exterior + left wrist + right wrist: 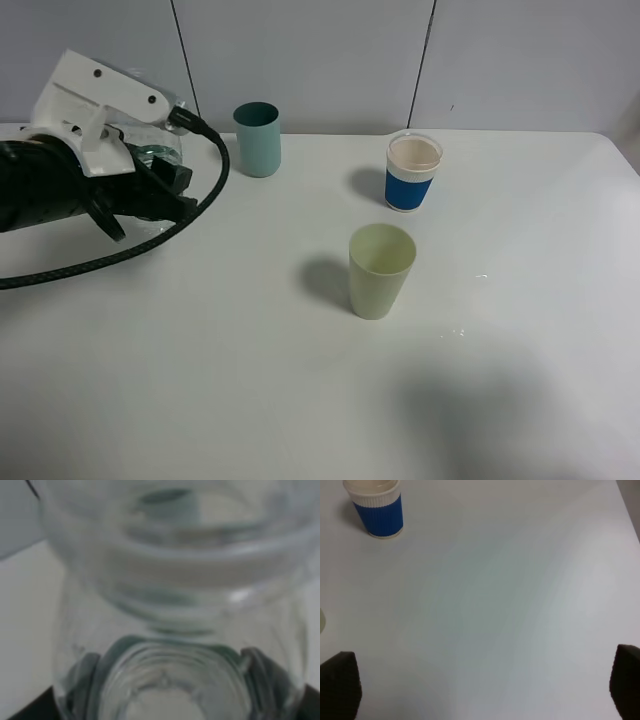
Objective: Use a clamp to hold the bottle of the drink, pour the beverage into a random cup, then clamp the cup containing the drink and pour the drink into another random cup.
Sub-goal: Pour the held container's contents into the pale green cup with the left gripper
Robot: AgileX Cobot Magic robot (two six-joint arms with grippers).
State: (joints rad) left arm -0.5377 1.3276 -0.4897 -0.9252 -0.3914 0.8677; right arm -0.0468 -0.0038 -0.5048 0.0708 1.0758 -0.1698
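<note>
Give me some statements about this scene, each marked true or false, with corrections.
1. The teal cup, the yellow-green cup and the white cup with a blue band all stand upright. True.
2. The left gripper grips the bottle. True.
3. The teal cup stands between the other two. False: it stands at the back, nearest the left arm.
4. The right gripper is shut on that white cup. False: it is open and holds nothing.
</note>
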